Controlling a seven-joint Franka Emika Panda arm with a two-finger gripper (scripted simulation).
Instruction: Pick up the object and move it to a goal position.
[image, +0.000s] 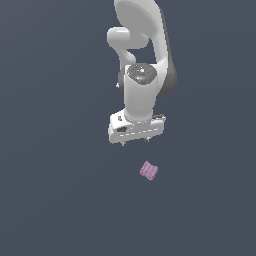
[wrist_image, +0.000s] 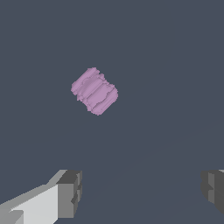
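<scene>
Hanging with fingers spread and empty, the tool (image: 135, 141) sits apart from the small ribbed object (image: 149, 171), which looks light, stiff, best pinched across its waist.

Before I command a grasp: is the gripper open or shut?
Open. In the wrist view the gripper has its fingertips far apart, nothing between them; the pink spool lies apart.

The arm (image: 142, 60) runs off the exterior view's top edge, so its base is out of sight. There the fingertips (image: 124, 143) show only as tiny nubs under the hand, too small to read. In the wrist view both fingers (wrist_image: 70, 192) are cut by the picture's edges, one showing only a sliver.
</scene>
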